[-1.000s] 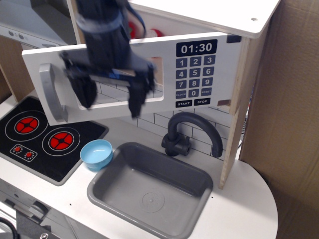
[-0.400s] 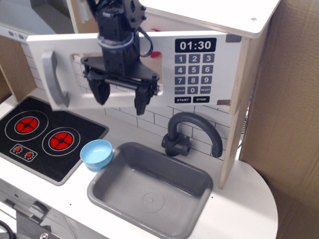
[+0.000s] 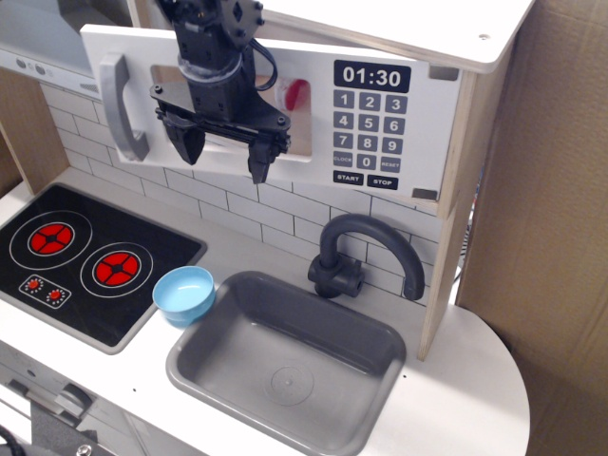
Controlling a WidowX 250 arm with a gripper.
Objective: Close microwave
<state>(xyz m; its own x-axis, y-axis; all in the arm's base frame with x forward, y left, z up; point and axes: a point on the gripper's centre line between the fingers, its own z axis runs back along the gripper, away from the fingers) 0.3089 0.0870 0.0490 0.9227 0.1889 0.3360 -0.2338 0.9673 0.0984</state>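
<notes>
You see one microwave (image 3: pixel 285 104) high above the sink (image 3: pixel 290 366), its white door still partly open, its handle end angled out from the light-wood box. The gripper (image 3: pixel 220 157) hangs in front of the door window, its two fingers (image 3: pixel 258 160) spread apart and holding nothing, and it hides much of the window. Something red (image 3: pixel 296 92) inside shows only partly through the glass. The grey handle (image 3: pixel 122 106) sits at the door's left end. Left of the sink, on the worktop (image 3: pixel 465 399), stand one blue bowl (image 3: pixel 184 293) and a stove (image 3: pixel 81 256) with two red burners. One dark faucet (image 3: pixel 366 252) rises behind the sink.
</notes>
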